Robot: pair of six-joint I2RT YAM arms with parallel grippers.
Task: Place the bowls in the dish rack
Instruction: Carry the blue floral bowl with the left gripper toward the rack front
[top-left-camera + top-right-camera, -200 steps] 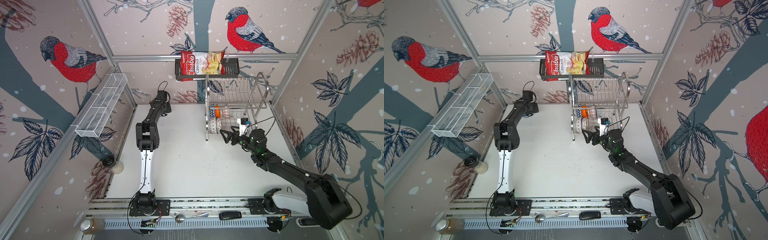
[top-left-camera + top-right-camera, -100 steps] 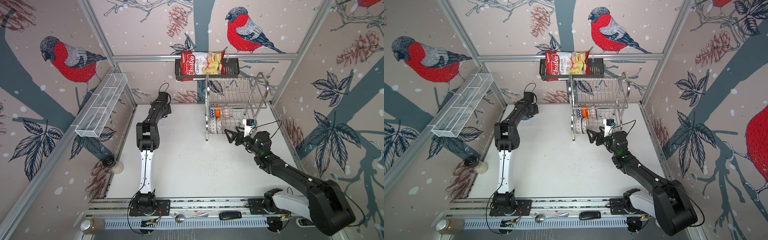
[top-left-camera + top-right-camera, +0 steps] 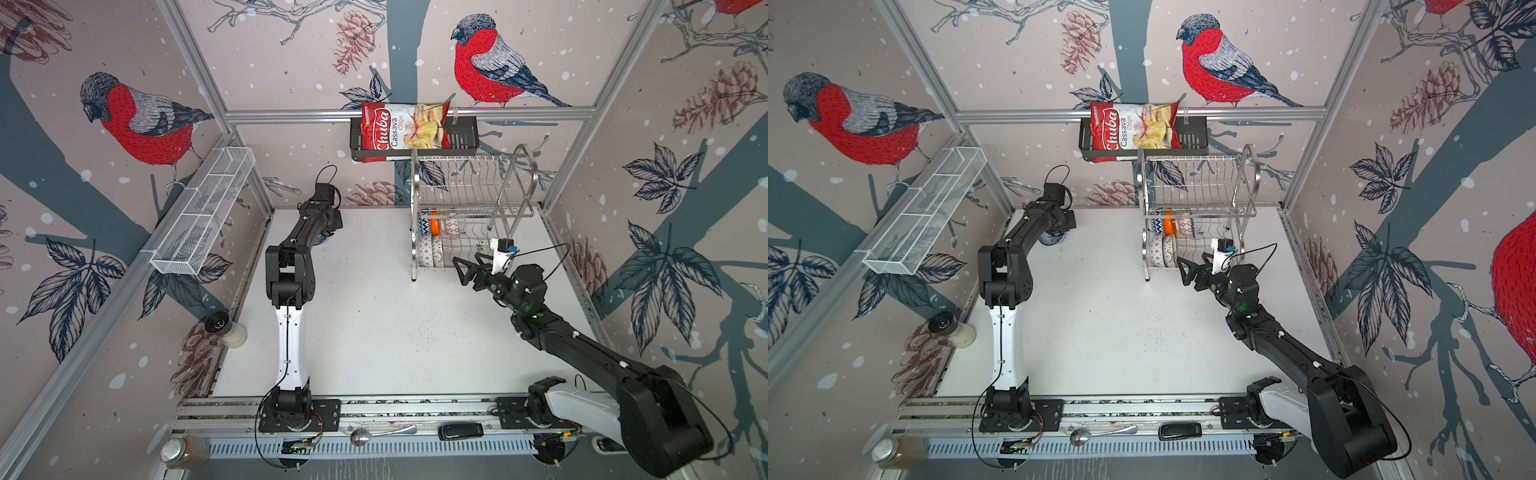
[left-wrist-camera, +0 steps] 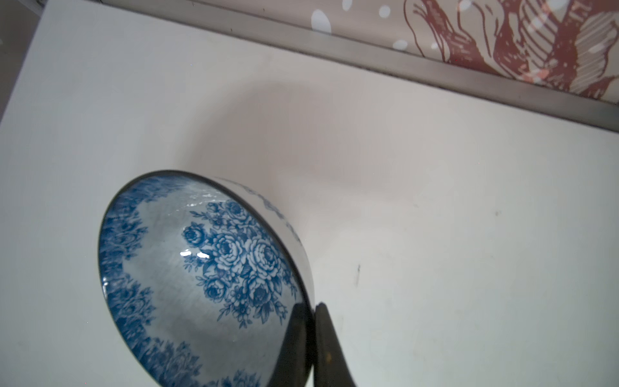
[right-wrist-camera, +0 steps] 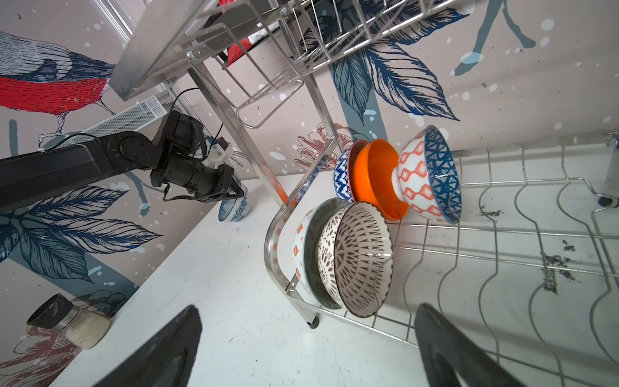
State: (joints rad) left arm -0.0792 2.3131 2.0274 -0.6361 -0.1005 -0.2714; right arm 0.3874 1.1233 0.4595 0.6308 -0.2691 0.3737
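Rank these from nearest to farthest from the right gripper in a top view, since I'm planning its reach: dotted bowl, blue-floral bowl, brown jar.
1. dotted bowl: on the lower tier of the dish rack, just beyond the open right gripper.
2. blue-floral bowl: far left, pinched by the left gripper.
3. brown jar: front-left corner.

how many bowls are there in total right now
6. Five stand on edge in the lower tier of the dish rack: blue zigzag bowl, orange bowl, triangle-patterned bowl, grey-green bowl, dotted bowl. The left gripper pinches the blue-floral bowl. More may be hidden.
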